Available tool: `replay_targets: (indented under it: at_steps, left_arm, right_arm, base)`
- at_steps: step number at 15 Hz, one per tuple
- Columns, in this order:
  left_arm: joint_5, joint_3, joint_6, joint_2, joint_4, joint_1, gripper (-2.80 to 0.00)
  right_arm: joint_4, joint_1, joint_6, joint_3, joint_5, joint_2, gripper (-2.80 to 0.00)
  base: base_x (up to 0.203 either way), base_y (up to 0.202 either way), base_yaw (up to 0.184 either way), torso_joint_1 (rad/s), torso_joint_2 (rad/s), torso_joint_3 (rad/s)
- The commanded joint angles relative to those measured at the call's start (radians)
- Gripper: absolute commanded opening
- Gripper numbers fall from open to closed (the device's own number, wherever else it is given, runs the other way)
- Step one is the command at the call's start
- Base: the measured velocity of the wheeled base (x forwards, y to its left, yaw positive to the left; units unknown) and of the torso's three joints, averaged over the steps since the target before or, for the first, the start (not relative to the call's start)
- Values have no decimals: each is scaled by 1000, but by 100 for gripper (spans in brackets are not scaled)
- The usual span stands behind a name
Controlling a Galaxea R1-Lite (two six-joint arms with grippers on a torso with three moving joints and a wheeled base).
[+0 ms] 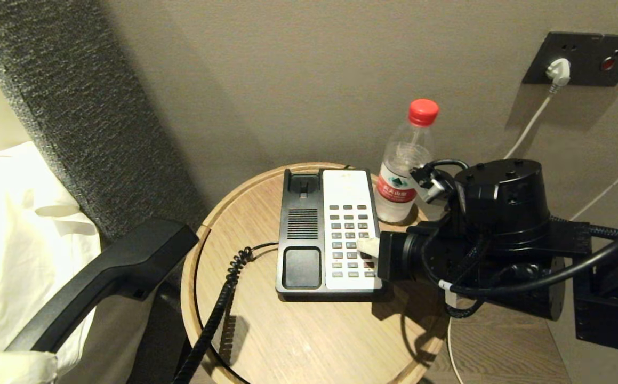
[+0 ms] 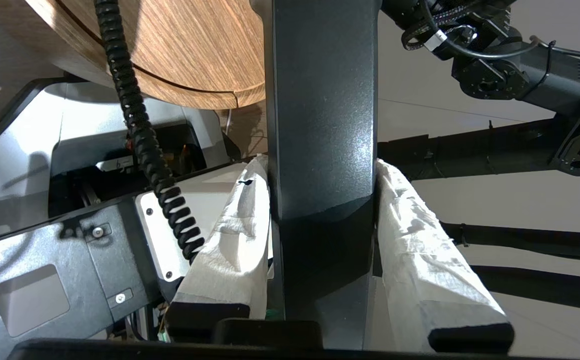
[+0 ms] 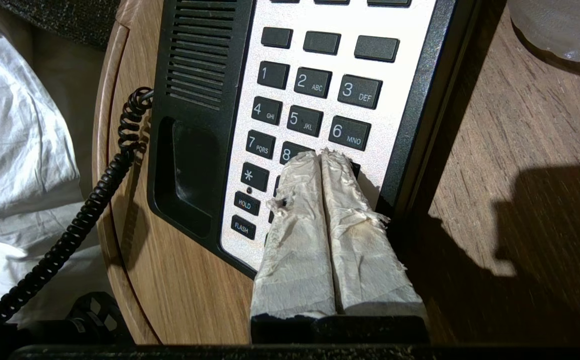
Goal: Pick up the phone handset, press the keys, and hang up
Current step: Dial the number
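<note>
Right tool (image 3: pixel 321 156) on keypad (image 3: pixel 315 107), handset (image 1: pixel 111 269) aloft.

Phone base (image 3: pixel 290 125) keys: 1, 2 ABC, 3 DEF, 4 GHI, 5 JKL, 6 MNO, 7 PQRS, *, HOLD, FLASH; 8 prob., half-hidden.

Black handset (image 1: pixel 111 277); red bottle cap (image 1: pixel 423 111).

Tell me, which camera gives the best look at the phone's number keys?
The right wrist view: the number keys fill it, digits readable, with the shut right gripper over the row under 6. The head view shows the keys small. The left wrist view shows none.
</note>
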Motion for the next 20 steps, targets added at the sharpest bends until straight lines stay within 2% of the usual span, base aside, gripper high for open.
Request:
replay_targets:
  at_steps: [1, 10, 15, 18, 20]
  left_arm:
    - [-1, 2, -5, 0, 2, 0, -280]
    - [-2, 23, -7, -20, -6, 0, -280]
    - [-3, 29, -7, -21, -5, 0, -280]
    - [-2, 36, -6, -22, -6, 0, -280]
    - [-3, 42, -7, -20, -16, 0, -280]
  right_arm:
    - [-8, -2, 4, 5, -2, 7, -280]
    - [-12, 9, 11, 10, 2, -66, -280]
    - [-11, 18, 12, 58, 6, -78, -280]
    - [-12, 34, 49, 80, 83, -109, -280]
    - [-15, 40, 55, 93, 90, -112, -280]
  base:
    - [0, 0, 0, 0, 0, 0]
    - [0, 0, 0, 0, 0, 0]
    - [0, 0, 0, 0, 0, 0]
    - [0, 0, 0, 0, 0, 0]
    - [0, 0, 0, 0, 0, 0]
